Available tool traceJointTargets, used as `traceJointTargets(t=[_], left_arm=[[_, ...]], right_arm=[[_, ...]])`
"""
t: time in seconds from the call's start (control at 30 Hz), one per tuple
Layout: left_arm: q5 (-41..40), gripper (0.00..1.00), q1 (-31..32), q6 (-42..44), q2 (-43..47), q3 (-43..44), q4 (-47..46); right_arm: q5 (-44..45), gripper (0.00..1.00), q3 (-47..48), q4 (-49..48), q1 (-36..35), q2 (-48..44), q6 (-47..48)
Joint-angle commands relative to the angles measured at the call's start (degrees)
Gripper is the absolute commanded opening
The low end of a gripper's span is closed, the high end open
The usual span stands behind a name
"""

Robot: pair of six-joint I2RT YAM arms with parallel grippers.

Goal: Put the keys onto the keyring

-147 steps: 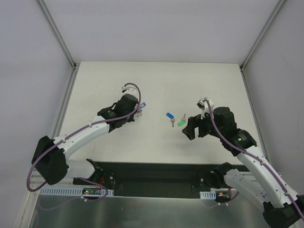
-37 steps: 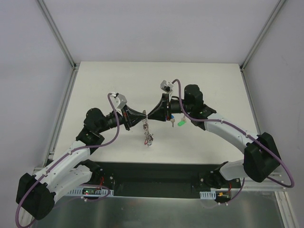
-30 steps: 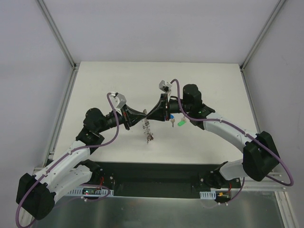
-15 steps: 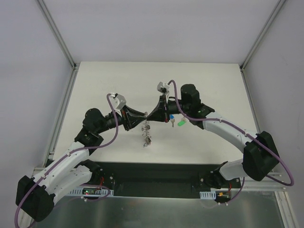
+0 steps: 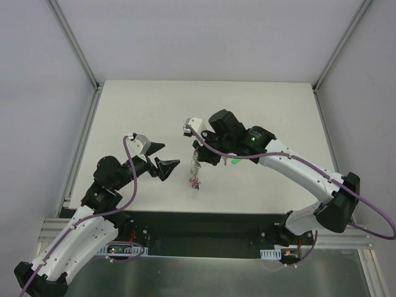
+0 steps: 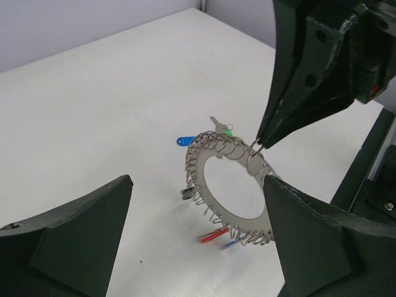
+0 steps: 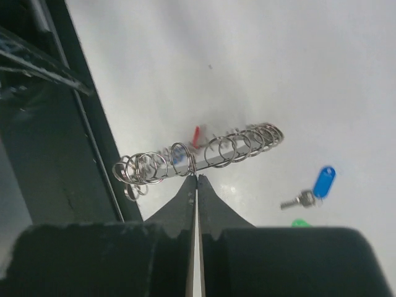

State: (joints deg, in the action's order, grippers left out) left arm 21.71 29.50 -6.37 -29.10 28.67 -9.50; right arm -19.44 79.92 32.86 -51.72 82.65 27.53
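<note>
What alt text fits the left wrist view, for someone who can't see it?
The right tool pinches one small loop on the keyring, holding it upright over the white table. The left tool, open, frames the foreground and touches nothing. A blue-tagged key and a green-tagged key lie on the table behind the ring.

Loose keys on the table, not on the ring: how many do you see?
2. The blue-tagged key lies on the table past the keyring; the green-tagged key lies beside it, partly hidden by the right gripper. Others may be out of sight.
</note>
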Motion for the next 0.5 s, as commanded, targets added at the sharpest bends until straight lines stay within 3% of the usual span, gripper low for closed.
traceJointTargets(t=[0.0, 0.13, 0.27, 0.47], left_arm=[[-2.2, 0.88, -0.5, 0.1, 0.2, -2.5, 1.7], [2.0, 0.89, -0.5, -1.2, -3.0, -2.8, -1.0], [9.8, 0.91, -0.5, -7.9, -9.8, -4.6, -16.4], [21.1, 0.97, -0.2, -14.5, -22.5, -1.8, -28.2]], right_arm=[[17.6, 0.01, 6.8, 15.6, -1.4, 1.8, 4.5], [17.1, 0.01, 6.5, 14.7, -2.1, -1.2, 5.6], [14.5, 0.01, 7.8, 15.8, -2.0, -1.2, 6.6], [8.6, 0.01, 4.7, 10.8, -1.9, -2.9, 5.4]])
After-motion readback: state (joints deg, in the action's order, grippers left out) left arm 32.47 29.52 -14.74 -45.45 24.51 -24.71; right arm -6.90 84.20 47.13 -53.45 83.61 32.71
